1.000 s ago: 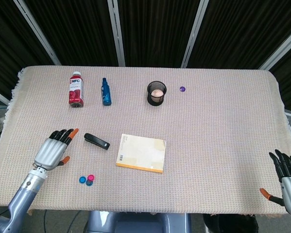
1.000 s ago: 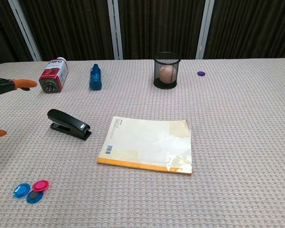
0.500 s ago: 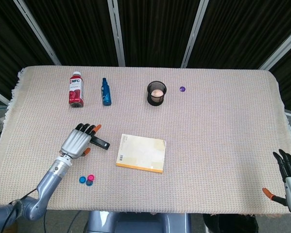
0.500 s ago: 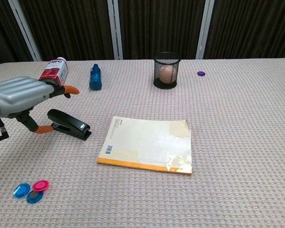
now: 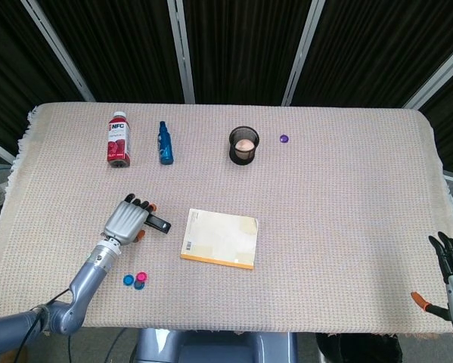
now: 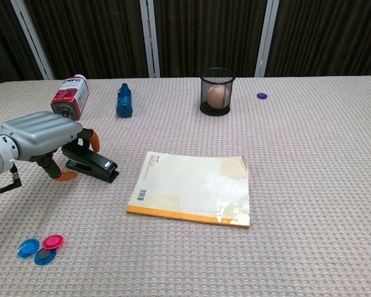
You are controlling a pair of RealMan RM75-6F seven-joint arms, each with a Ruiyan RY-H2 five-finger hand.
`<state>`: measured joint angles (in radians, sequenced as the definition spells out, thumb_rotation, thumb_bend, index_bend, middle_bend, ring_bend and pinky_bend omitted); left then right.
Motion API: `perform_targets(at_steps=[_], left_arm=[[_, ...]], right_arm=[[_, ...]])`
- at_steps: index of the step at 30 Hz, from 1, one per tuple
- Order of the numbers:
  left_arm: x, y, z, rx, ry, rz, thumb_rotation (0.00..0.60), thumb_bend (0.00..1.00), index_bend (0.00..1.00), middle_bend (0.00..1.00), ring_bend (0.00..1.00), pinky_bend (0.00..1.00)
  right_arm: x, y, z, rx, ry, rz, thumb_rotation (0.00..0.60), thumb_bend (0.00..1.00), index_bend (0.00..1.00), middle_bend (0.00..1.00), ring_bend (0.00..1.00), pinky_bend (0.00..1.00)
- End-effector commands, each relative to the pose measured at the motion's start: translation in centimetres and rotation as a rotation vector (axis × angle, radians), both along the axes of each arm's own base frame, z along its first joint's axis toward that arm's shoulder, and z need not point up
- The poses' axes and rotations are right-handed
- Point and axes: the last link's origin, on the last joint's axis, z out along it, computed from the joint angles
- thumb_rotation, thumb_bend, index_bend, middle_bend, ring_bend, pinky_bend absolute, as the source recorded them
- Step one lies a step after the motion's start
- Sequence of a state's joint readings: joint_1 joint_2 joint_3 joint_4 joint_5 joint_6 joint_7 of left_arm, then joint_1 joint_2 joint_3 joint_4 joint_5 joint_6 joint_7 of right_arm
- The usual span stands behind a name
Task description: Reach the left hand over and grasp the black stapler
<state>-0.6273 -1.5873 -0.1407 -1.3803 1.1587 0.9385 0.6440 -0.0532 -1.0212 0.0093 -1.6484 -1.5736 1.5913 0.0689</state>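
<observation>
Beige woven table cover [image 5: 347,197] [image 6: 321,185]: a coarse fabric across the whole tabletop, frayed along its left edge in the head view.
Book: a flat yellow-spined book with a pale worn cover [image 5: 220,238] [image 6: 193,188] lies near the middle; a barcode sits at its front left corner, the small print too fine to read.
Left hand: the silver robot left hand with orange-tipped fingers [image 5: 126,221] [image 6: 41,136] arches over the rear end of the stapler, fingers curved downward on one side and thumb low on the other, still parted; whether they touch it cannot be told.
Juice bottle: a red-labelled bottle with a white cap [image 5: 118,138] [image 6: 70,96] lies on its side at 11 o'clock from the book; the label reads "NFC", the rest unreadable.
Stapler: the black stapler [image 5: 159,223] [image 6: 91,163] lies on the cover at 9 o'clock from the book, just beside it, its front end poking out past the hand towards the book.
Right hand: the dark right hand with an orange-tipped thumb [image 5: 451,278] sits at the table's 4 o'clock corner, fingers spread, holding nothing.
Mesh cup: a black wire-mesh cup holding a pale ball [image 5: 243,145] [image 6: 217,91] stands at 12 o'clock from the book.
Blue bottle: a small blue bottle [image 5: 165,143] [image 6: 124,100] lies just right of the juice bottle.
Discs: a cluster of blue and pink plastic discs [image 5: 134,280] [image 6: 41,248] lies at 8 o'clock from the book, touching one another.
Purple disc: a small purple disc [image 5: 283,139] [image 6: 261,96] lies at 3 o'clock from the mesh cup.
</observation>
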Motion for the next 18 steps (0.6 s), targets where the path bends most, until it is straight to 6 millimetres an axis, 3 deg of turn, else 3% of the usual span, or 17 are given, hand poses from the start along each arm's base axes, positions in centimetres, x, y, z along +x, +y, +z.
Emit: perform_targets(at_steps=[1, 8, 18], left_arm=[[-0.1, 0.4, -0.3, 0.004, 0.001, 0.009, 0.600, 0.32, 0.38, 0.38, 0.37, 0.27], [1.2, 1.2, -0.9, 0.037, -0.025, -0.040, 0.600, 0.38, 0.60, 0.57, 0.50, 0.39], [4.6, -0.4, -0.9, 0.020, -0.160, -0.152, 0.600, 0.41, 0.67, 0.64, 0.56, 0.45]], right_arm=[[0.0, 0.0, 0.0, 0.001, 0.001, -0.001, 0.600, 0.06, 0.00, 0.00, 0.00, 0.00], [0.0, 0.2, 0.0, -0.002, 0.002, 0.000, 0.600, 0.06, 0.00, 0.00, 0.00, 0.00], [0.0, 0.2, 0.2, -0.001, -0.007, 0.005, 0.600, 0.06, 0.00, 0.00, 0.00, 0.00]])
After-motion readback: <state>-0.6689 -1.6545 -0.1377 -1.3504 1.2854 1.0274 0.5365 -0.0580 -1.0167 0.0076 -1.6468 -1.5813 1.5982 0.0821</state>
